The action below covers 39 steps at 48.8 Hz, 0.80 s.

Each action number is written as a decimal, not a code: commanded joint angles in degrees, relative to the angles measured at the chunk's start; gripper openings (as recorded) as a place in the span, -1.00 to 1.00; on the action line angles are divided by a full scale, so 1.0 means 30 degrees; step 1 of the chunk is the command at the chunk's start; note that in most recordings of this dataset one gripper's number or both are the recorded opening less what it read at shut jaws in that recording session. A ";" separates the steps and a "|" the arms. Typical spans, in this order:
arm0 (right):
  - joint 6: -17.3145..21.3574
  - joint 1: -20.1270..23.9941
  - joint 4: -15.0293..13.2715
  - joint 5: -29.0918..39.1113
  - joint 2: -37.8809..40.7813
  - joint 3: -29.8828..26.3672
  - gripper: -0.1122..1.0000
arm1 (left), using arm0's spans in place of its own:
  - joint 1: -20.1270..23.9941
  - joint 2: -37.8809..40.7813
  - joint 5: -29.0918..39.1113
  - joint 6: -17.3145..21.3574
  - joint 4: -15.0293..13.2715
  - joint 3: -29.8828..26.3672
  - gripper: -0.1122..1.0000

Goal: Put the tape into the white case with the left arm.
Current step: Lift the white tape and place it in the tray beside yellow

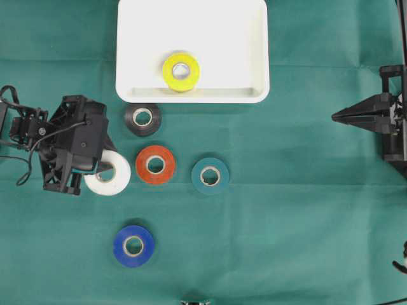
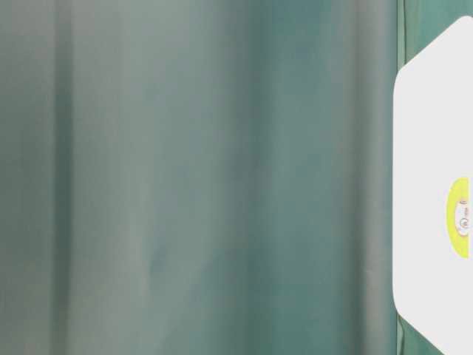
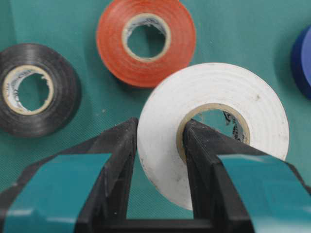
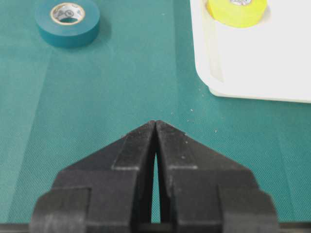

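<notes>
Closest to us in the left wrist view, the left gripper [image 3: 158, 160] has the white tape roll [image 3: 218, 121] pinched through its wall — one finger [image 3: 116, 160] outside the roll, the other finger [image 3: 204, 160] down inside the cardboard core, jaws clamped on it. We judge the grip settled and the carry the step in hand. Seen from overhead, the left gripper [image 1: 102, 173] sits at the left of the green cloth [image 1: 286, 241] with the white roll [image 1: 113, 176] showing at its right edge. Just beyond it lie the orange roll [image 1: 155, 164] and the black roll [image 1: 142, 119], with the teal roll [image 1: 210, 175] farther right and the blue roll [image 1: 134, 245] on the near side. The relation that matters: the white case [image 1: 191, 25] lies up and to the right of the held roll in the overhead view, its near rim just past the black roll, so the path runs over or beside that roll. A yellow roll [image 1: 180, 71] already rests inside the case against that rim; the space either side of it looks free. Far right, the right gripper [image 1: 337, 115] sits with jaws together, holding nothing, well apart from every roll.
</notes>
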 commanded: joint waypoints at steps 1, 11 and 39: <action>0.0029 -0.0029 -0.0029 -0.0205 0.0117 -0.0205 -0.97 | 0.0234 0.0381 -0.0527 0.0029 0.0000 -0.0732 -0.32; 0.0029 -0.0029 -0.0029 -0.0205 0.0117 -0.0205 -0.97 | 0.0439 0.2197 -0.0732 0.0146 0.0029 -0.2021 -0.32; 0.0029 -0.0029 -0.0029 -0.0205 0.0117 -0.0205 -0.97 | 0.6006 0.2607 -0.0791 0.0205 0.0029 -0.2754 -0.32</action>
